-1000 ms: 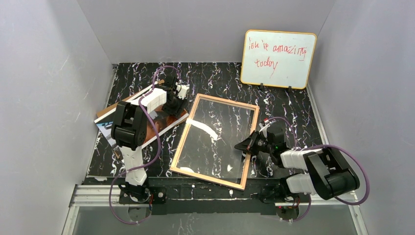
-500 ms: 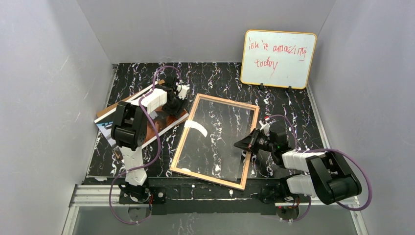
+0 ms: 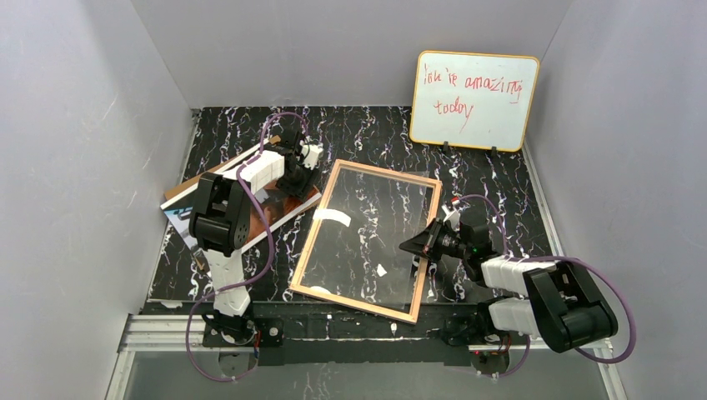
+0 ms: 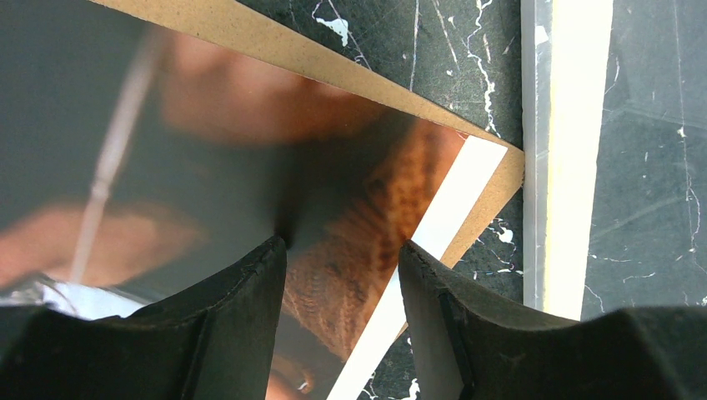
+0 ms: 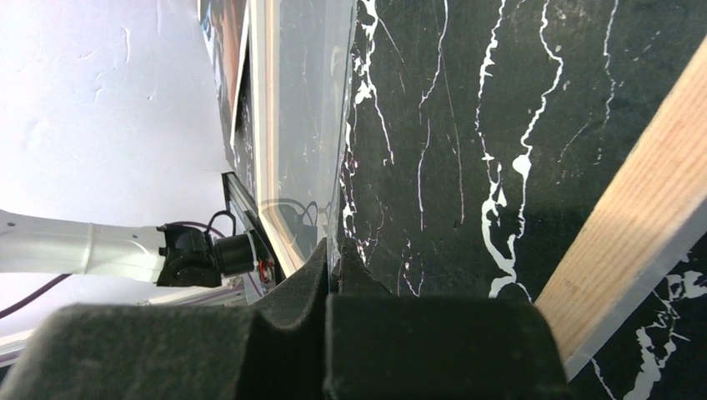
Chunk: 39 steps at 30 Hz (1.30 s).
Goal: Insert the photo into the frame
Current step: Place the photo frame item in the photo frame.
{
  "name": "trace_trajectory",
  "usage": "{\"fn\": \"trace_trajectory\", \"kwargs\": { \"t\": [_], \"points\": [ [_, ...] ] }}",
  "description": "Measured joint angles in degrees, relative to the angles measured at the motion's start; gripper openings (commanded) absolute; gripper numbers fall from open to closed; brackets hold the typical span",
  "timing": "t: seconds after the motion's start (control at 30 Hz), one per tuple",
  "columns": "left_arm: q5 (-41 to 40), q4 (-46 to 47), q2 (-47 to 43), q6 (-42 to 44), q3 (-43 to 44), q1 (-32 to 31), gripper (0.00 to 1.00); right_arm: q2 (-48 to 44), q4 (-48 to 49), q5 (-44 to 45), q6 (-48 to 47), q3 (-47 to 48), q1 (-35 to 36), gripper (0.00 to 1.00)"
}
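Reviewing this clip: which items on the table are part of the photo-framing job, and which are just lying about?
Part of the job: photo, under the open left gripper; frame; clear pane, edge pinched by the right gripper; brown backing board beneath the photo (probably).
Just lying about: whiteboard with red writing, propped at the back.
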Motion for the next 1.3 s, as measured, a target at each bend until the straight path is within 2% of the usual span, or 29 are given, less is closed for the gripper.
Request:
{"fn": "trace_trajectory", "kwargs": {
  "t": [1.03,1.3],
  "points": [
    [-0.04,0.07,0.0,0.0,-0.04,-0.02,0.51,10.21,4.31,-2.45,1.86,0.13,-2.45,0.01],
    [-0.04,0.07,0.0,0.0,-0.04,-0.02,0.51,10.19,5.22,-3.91,1.81,0.13,-2.56,0.01]
  ]
}}
